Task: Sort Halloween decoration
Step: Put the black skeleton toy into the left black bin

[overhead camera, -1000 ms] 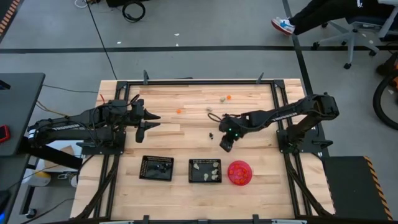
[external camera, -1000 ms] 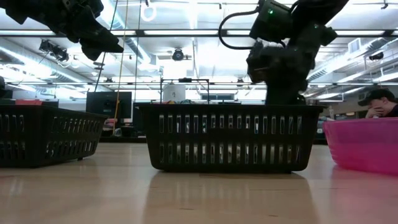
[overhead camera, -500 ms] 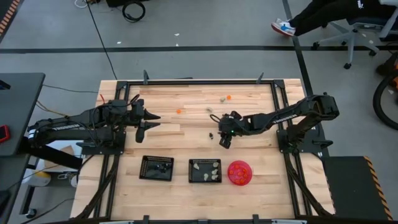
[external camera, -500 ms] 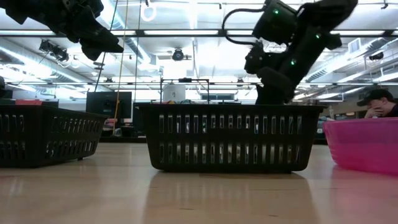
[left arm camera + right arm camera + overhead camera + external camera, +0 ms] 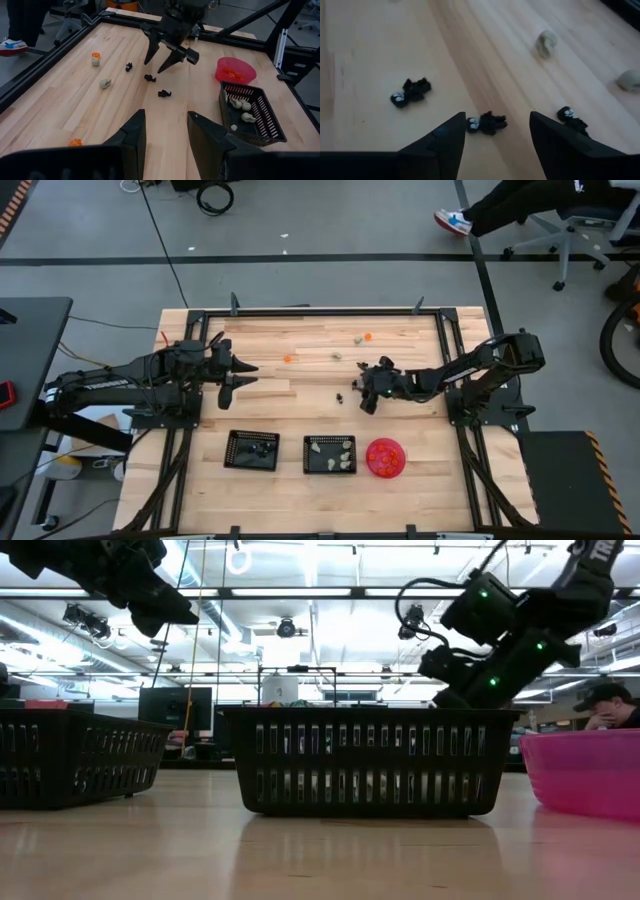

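Observation:
The Halloween decoration lies loose on the table. Three black trinkets lie near the middle, and cream ones and orange ones lie farther off. My right gripper is open and low over the black trinkets. In its wrist view its fingers stand on either side of the middle black trinket without touching it. My left gripper is open and empty, held above the table's left part.
Two black mesh trays and a round pink bowl stand in a row near the front edge. The middle tray holds cream trinkets and the bowl holds orange ones. An orange and a cream trinket lie near the far edge.
My right gripper has drawn back from the trays toward the table's far edge, and has tipped lower toward the black trinkets. It has stayed open.

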Controlling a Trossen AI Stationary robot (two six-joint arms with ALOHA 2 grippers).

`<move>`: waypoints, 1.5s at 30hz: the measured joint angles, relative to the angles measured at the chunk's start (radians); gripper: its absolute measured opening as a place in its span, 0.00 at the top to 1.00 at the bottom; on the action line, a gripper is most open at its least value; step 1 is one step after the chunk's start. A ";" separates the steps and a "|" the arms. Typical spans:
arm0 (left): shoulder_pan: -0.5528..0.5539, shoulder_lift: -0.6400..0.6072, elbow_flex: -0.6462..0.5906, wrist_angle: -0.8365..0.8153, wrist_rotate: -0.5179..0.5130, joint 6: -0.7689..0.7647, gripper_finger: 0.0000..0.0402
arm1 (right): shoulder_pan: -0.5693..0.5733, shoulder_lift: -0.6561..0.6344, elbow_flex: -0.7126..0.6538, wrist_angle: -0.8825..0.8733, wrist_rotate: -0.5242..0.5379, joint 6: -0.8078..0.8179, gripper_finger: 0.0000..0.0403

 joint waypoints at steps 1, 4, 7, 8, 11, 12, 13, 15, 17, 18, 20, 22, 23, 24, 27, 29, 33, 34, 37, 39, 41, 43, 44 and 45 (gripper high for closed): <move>0.000 0.000 0.000 0.005 0.000 0.000 0.71 | -0.006 0.000 -0.014 0.026 0.000 -0.003 0.45; 0.000 0.000 0.000 0.006 0.000 0.000 0.71 | -0.021 0.000 -0.037 0.066 0.000 -0.005 0.46; 0.000 0.000 0.000 0.007 0.000 0.000 0.71 | -0.027 0.021 -0.041 0.106 -0.001 -0.009 0.46; 0.000 0.000 0.000 0.007 0.000 0.000 0.71 | -0.028 0.036 -0.042 0.123 -0.001 -0.019 0.46; 0.000 0.000 0.000 0.012 0.000 0.000 0.71 | -0.028 0.107 -0.035 0.214 -0.008 -0.054 0.47; 0.000 0.000 0.000 0.011 0.000 0.000 0.71 | -0.028 0.127 -0.030 0.228 -0.007 -0.061 0.47; 0.000 0.000 0.000 0.009 0.000 0.000 0.71 | -0.028 0.145 -0.029 0.247 -0.004 -0.062 0.47; 0.000 0.000 0.000 0.003 0.000 0.000 0.71 | -0.031 0.175 -0.026 0.288 -0.003 -0.058 0.47; 0.000 0.000 0.000 0.003 0.000 0.001 0.71 | -0.034 0.201 -0.026 0.322 -0.008 -0.048 0.47; 0.000 0.000 0.000 0.003 0.000 0.004 0.71 | -0.034 0.211 -0.025 0.328 -0.013 -0.040 0.47; 0.000 0.000 0.000 0.003 0.000 0.006 0.71 | -0.034 0.230 -0.023 0.334 -0.030 -0.021 0.47; 0.000 0.000 0.000 0.003 0.000 0.006 0.71 | -0.033 0.246 -0.025 0.335 -0.031 -0.006 0.47; 0.000 0.000 0.000 0.003 0.000 0.006 0.71 | -0.033 0.251 -0.025 0.336 -0.034 0.004 0.48; 0.000 0.000 0.000 0.003 0.000 0.006 0.71 | -0.033 0.258 -0.025 0.342 -0.033 0.010 0.48; 0.000 0.000 0.000 0.003 0.000 0.006 0.71 | -0.033 0.259 -0.024 0.338 -0.038 0.015 0.52; 0.000 0.000 0.000 0.003 0.000 0.005 0.71 | -0.032 0.258 -0.024 0.342 -0.039 0.014 0.56; 0.000 0.000 0.000 0.003 0.000 0.005 0.71 | -0.032 0.259 -0.025 0.343 -0.059 0.012 0.66; 0.000 0.000 0.000 0.003 0.000 0.005 0.71 | -0.032 0.259 -0.025 0.343 -0.065 0.010 0.68; 0.000 0.000 0.000 0.002 0.000 0.005 0.71 | -0.032 0.259 -0.025 0.336 -0.079 0.008 0.77; 0.000 0.000 0.000 0.002 0.000 0.005 0.71 | -0.032 0.260 -0.025 0.330 -0.088 0.008 0.83; 0.000 0.000 0.000 0.001 0.000 0.005 0.71 | -0.032 0.260 -0.025 0.329 -0.091 0.008 0.89; 0.000 0.000 0.000 0.001 0.000 0.005 0.71 | -0.032 0.258 -0.024 0.331 -0.089 0.008 0.95; 0.000 0.000 0.000 0.001 0.000 0.005 0.71 | -0.033 0.250 -0.024 0.329 -0.091 0.006 0.97; 0.000 0.000 0.000 0.001 0.000 0.005 0.71 | -0.033 0.243 -0.025 0.326 -0.095 0.001 0.98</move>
